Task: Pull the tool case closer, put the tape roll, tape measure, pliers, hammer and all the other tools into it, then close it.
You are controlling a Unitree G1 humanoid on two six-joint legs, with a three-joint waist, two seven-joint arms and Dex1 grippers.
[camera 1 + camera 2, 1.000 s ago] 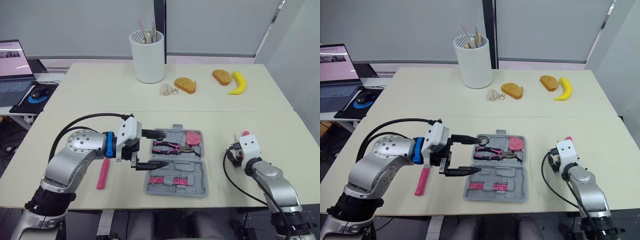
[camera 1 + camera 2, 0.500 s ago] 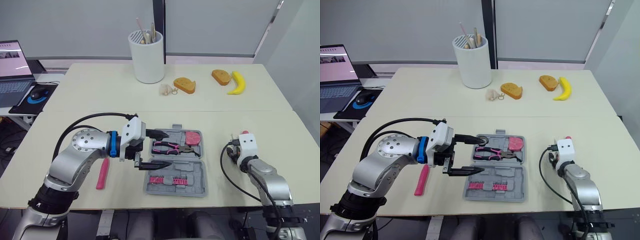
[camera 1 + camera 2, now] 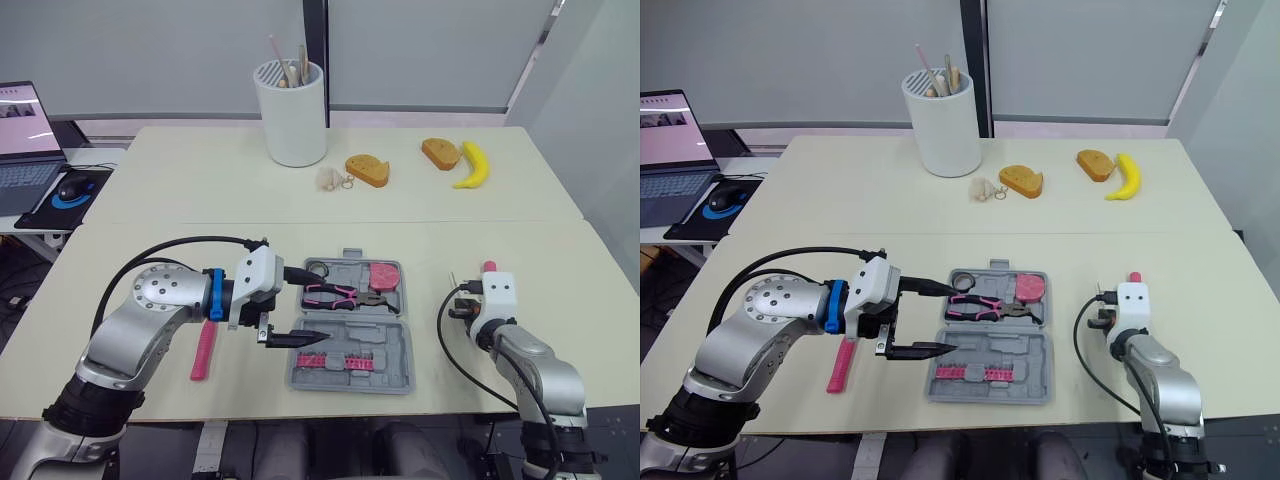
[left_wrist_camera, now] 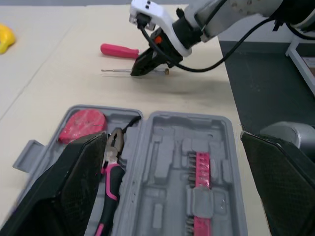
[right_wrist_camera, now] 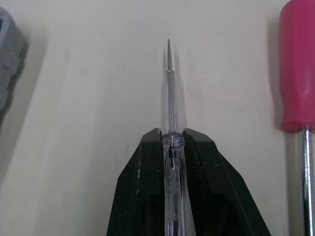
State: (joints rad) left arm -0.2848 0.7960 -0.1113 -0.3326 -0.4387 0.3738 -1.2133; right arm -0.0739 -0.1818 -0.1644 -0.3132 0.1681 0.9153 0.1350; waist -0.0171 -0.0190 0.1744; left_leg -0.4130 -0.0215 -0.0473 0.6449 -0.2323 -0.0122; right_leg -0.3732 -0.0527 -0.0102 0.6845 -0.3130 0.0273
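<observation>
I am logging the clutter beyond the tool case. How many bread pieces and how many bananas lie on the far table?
Bread pieces: 2
Banana: 1
Total: 3

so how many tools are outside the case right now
3: a pink tool on the table left of the case, a thin screwdriver in the right gripper, a pink-handled tool lying beside it. Others may be hidden.
</observation>
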